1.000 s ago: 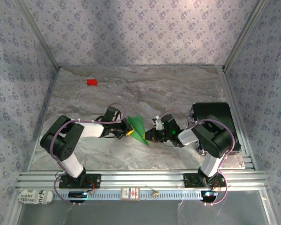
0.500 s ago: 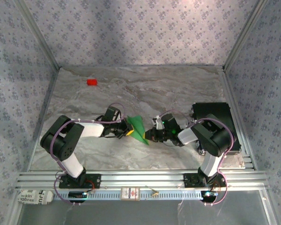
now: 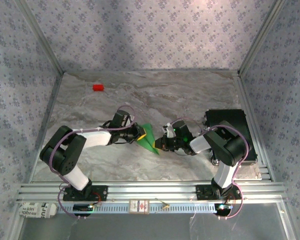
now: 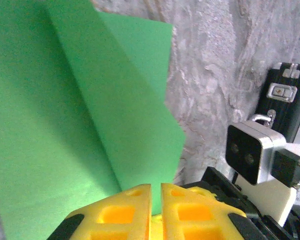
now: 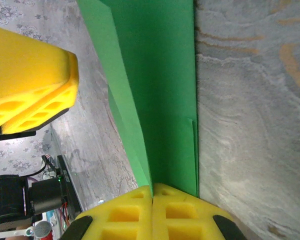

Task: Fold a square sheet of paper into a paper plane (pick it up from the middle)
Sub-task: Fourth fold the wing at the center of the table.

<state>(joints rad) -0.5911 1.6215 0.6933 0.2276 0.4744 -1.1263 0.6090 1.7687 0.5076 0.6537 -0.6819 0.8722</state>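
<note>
Green paper plane (image 5: 160, 75) pinched in right tool (image 5: 152, 189) (left tool (image 4: 156, 187) empty).

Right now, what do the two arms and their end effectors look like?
The left arm and right arm have black joint housings, white link covers and looping purple cables. The left end effector and right end effector each have two blocky yellow fingers with rectangular cut-outs. A small green light glows on the right wrist.

Three walls (image 3: 150, 30) papered pale grey-blue with a small repeating floral print. Aluminium posts (image 3: 40, 37) run up the back corners. Surface (image 3: 190, 95) grey-beige, marbled, matte. Slotted aluminium rail (image 3: 150, 190) along the near edge. Light soft, with a brighter patch on the rear wall.
</note>
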